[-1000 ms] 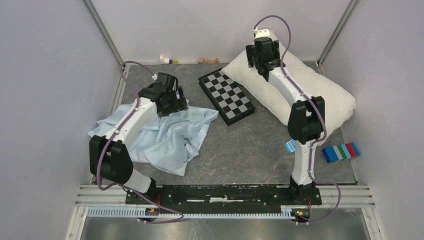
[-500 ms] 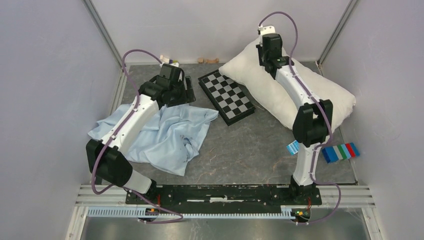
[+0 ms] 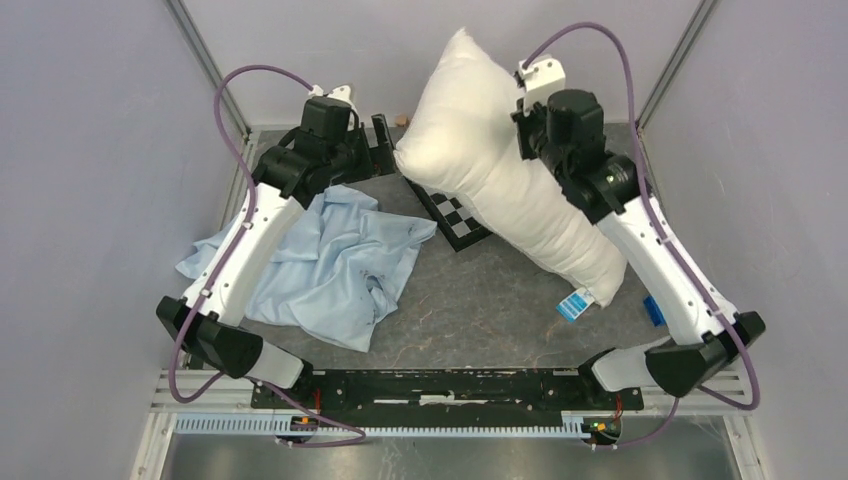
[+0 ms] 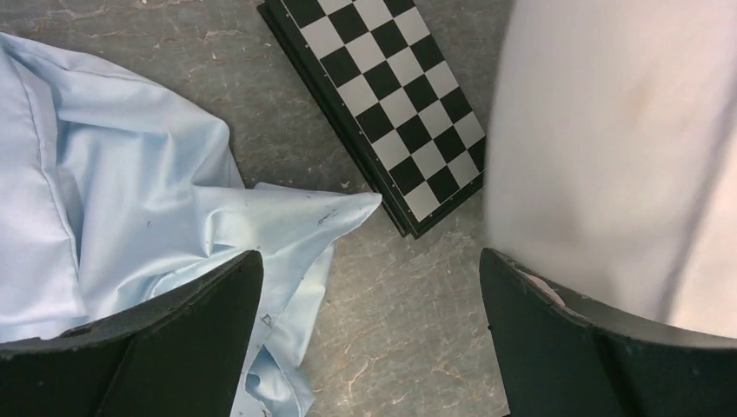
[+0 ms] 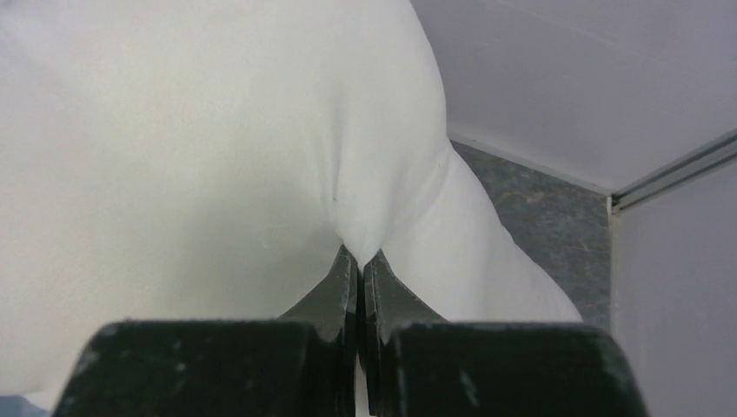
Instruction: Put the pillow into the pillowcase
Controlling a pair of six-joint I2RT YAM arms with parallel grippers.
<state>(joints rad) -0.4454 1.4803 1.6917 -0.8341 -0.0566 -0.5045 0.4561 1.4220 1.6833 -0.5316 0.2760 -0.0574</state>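
Plump cream-white fabric pillow [image 3: 500, 170]: upper centre of top view, hanging tilted, wholly outside case.
Wrinkly pale-blue thin fabric pillowcase [image 3: 320, 260]: crumpled on table, centre left, mouth not spread.
Black-and-white checkerboard panel [image 4: 382, 95]: between the two, partly behind pillow.
Right gripper [image 5: 359, 261]: jaws pinched tight on fold of pillow fabric.
Left gripper [image 4: 369, 269]: jaws spread wide, holding nothing, above pillowcase edge.
Judged progress: pillow pickup done; opening case and insertion remain.

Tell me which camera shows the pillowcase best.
Top external: nearly all of the pillowcase shows, crumpled on the table, with only a strip hidden by the left arm. Left wrist catches just part of it. Right wrist shows just a sliver of it, mostly the pillow.
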